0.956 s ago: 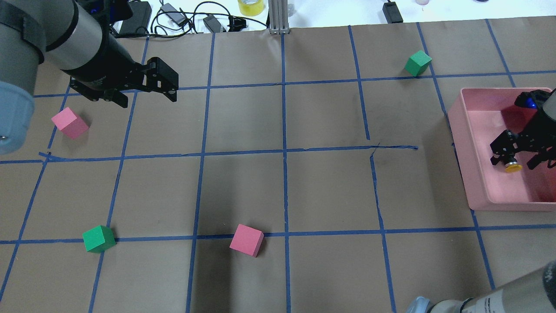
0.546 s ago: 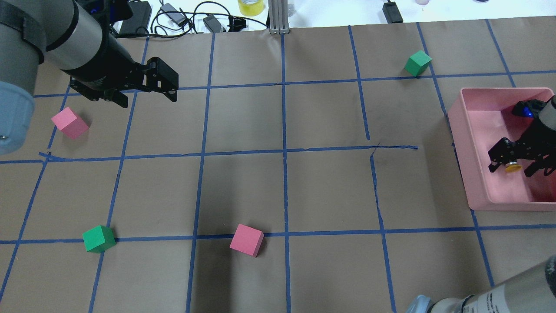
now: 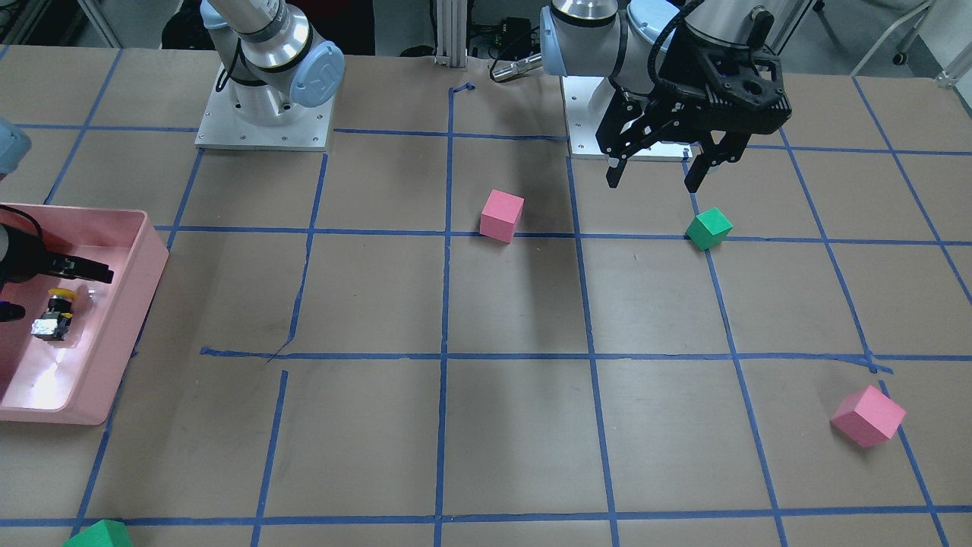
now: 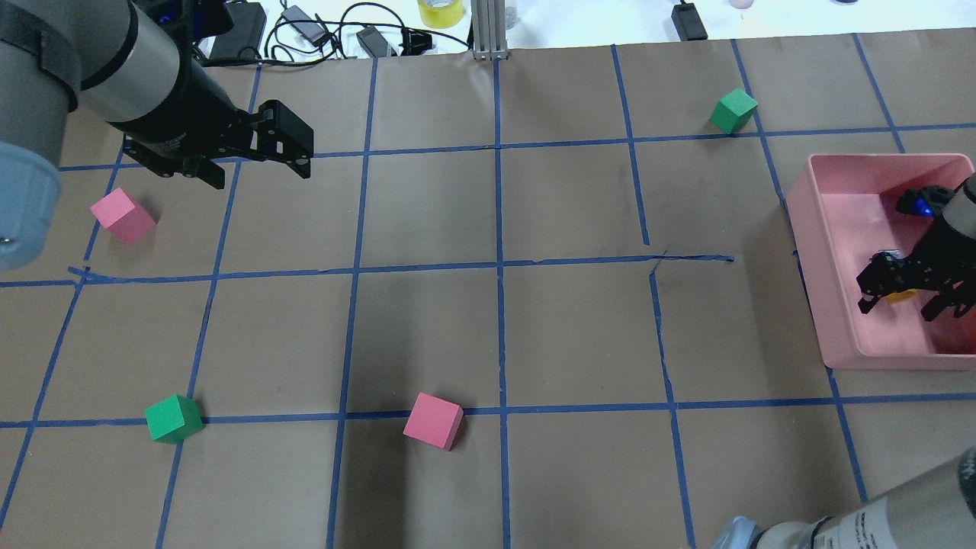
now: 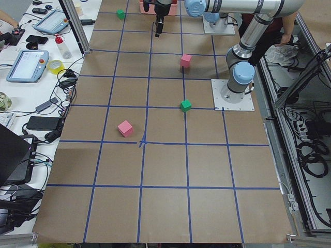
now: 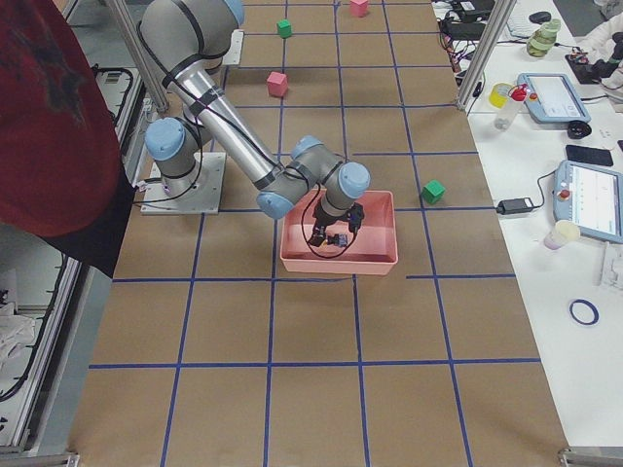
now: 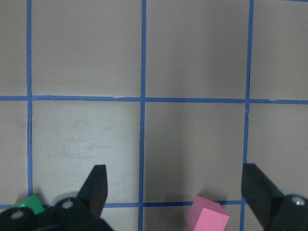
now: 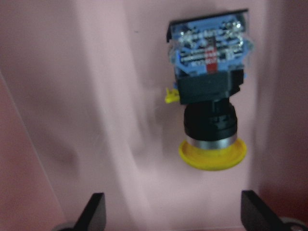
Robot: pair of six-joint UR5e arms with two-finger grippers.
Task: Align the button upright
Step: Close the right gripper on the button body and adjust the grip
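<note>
Lying on its side on the floor of the one pink tray [image 3: 156, 251], the single button [image 8: 209, 101] is beneath the right gripper [image 8: 173, 214], whose fingers are spread wide and grip nothing. The left gripper [image 3: 651, 182] hovers above the table [image 3: 516, 425], equally wide and empty. Two pink cubes [image 3: 502, 216] [image 3: 868, 415] and two green cubes [image 3: 708, 229] [image 3: 99, 535] sit scattered.
</note>
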